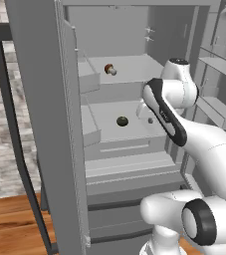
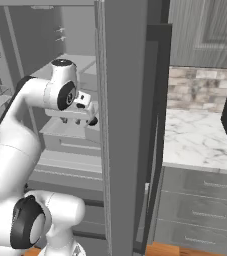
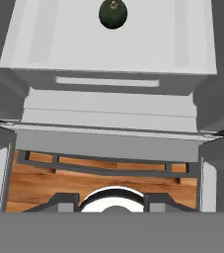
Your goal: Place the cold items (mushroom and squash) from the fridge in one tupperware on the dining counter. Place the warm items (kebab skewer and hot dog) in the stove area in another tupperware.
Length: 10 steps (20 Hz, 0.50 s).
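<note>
Reaching into the open fridge (image 1: 45, 124); end effector (image 2: 87, 114) poised above the middle shelf (image 1: 134, 130), jaw state impossible to tell; squash (image 3: 113, 13) just ahead and below (dark, round); mushroom (image 1: 110, 69) on the shelf above, awaiting its turn.

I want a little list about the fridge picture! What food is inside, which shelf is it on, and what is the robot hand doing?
fridge: open, doors swung wide
mushroom: upper shelf, brown cap, lying alone
squash: next shelf down, dark green and round, also in the hand view
gripper: inside the fridge, above the squash's shelf, holding nothing
jaws: cannot tell how wide
floor: wooden, below the fridge
</note>
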{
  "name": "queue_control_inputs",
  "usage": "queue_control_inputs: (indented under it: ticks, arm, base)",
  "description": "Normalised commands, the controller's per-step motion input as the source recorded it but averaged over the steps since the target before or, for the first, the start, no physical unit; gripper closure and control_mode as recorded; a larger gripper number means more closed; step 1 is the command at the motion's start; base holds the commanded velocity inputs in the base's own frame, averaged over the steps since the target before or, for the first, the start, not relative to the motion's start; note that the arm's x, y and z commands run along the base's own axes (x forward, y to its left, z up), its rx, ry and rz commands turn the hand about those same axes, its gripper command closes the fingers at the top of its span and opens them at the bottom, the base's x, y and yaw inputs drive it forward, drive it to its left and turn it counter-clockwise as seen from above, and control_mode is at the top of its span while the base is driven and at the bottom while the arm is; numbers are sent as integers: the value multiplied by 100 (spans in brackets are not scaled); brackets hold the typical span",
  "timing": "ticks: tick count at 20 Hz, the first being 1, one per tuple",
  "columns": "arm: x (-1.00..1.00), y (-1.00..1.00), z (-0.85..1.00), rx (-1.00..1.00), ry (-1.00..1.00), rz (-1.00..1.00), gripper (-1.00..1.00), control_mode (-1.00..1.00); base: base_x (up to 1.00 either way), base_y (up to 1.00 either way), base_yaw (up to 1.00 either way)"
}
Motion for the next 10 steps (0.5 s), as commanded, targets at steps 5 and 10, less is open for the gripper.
queue_control_inputs:
  ticks: [5, 10]
  arm:
    - [13, 32, -4, -2, 1, -13, -100, -100]
    - [71, 51, -22, -1, 0, -12, -100, -100]
  base:
    - [0, 0, 0]
    - [0, 0, 0]
